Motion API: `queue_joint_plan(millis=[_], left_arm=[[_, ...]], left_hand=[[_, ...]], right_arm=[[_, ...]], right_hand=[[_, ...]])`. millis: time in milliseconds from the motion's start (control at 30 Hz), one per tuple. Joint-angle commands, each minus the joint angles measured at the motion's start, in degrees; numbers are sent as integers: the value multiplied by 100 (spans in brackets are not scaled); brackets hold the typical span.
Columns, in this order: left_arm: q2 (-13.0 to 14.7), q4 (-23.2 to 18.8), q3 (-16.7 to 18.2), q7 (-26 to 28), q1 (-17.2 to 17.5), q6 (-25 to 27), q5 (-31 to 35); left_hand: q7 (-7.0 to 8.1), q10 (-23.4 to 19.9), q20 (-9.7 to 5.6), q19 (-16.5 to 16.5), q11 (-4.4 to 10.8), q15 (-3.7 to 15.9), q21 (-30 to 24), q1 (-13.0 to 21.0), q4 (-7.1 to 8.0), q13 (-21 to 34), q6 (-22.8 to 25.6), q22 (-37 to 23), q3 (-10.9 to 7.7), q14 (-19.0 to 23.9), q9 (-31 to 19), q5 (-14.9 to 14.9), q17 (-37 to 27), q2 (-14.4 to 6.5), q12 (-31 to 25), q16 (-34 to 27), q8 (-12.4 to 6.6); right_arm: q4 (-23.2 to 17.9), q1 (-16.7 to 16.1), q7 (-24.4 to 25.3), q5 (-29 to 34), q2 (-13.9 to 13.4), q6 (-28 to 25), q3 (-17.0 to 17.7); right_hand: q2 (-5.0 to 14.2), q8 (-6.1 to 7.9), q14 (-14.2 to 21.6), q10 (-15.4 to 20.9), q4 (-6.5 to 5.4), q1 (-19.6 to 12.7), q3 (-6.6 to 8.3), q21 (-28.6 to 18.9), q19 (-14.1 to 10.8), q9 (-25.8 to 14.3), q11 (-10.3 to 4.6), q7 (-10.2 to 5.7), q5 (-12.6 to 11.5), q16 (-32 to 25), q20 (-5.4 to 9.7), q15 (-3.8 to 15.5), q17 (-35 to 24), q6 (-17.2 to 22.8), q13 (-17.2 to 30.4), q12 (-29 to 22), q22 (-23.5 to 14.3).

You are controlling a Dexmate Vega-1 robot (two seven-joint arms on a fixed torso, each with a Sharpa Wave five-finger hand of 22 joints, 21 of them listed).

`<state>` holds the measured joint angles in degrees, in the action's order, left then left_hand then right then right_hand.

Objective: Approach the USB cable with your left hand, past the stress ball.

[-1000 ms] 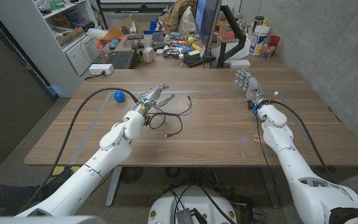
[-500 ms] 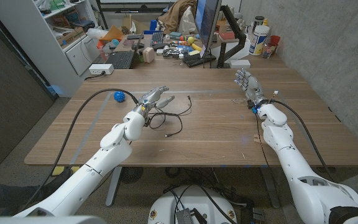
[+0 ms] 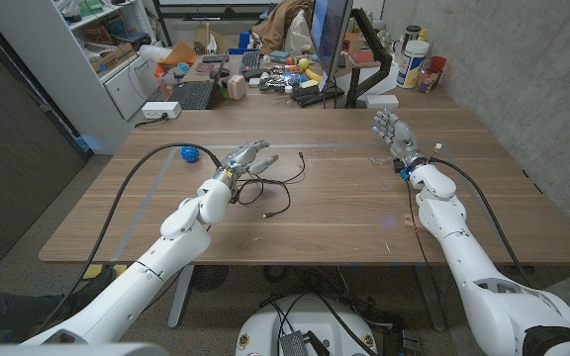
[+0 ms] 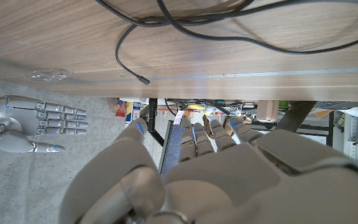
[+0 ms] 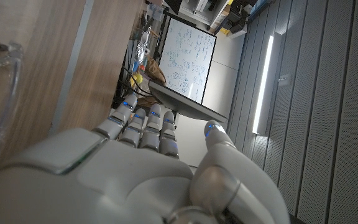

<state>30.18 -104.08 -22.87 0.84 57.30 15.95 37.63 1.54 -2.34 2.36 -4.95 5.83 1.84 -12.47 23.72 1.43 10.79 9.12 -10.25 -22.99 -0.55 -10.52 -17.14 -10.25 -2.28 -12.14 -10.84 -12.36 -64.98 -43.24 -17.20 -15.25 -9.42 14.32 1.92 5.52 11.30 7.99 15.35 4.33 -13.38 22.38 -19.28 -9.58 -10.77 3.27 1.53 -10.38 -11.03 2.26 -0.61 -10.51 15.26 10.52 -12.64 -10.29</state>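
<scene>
Left hand (image 3: 244,158) over near-left part of black cable (image 3: 270,182), fingers spread wide, holding nothing. Cable lies in loose loops mid-counter (image 3: 344,213), free plug end toward far side. Blue ball (image 3: 190,153) just left of my hand, apart from it. I judge approach nearly done: I'd ease forward-right and low, keep wrist off ball, aim fingers at one strand, not tangle. Right hand (image 3: 392,133) far right, open, idle.
</scene>
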Motion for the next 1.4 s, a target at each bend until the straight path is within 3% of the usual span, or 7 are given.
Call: queue_joint_plan(millis=[33, 1400], left_arm=[[-7, 75, -37, 32, 3, 12, -15], [18, 56, -69, 48, 40, 126, 11]], left_hand=[[23, -26, -9, -9, 36, 156, 32, 61, -22, 26, 70, -30, -16, 39, -33, 8, -28, 2, 3, -17, -1], [28, -73, 12, -10, 41, 155, 44, 84, -23, 29, 119, -32, -6, 73, -35, 32, -32, -13, 10, -18, 19]], right_arm=[[-42, -10, 22, 33, -9, -17, -11], [-122, -20, -9, 28, -47, -12, -35]], right_hand=[[55, -4, 59, 42, 13, 12, 8, 10, -35, -19, 11, 3, -28, 16, 93, 18, -11, 33, 10, 32, -5], [57, -6, 71, 53, 15, 18, 9, 82, -66, -20, 17, -14, -27, 16, 83, 1, -10, 34, 11, 33, -8]])
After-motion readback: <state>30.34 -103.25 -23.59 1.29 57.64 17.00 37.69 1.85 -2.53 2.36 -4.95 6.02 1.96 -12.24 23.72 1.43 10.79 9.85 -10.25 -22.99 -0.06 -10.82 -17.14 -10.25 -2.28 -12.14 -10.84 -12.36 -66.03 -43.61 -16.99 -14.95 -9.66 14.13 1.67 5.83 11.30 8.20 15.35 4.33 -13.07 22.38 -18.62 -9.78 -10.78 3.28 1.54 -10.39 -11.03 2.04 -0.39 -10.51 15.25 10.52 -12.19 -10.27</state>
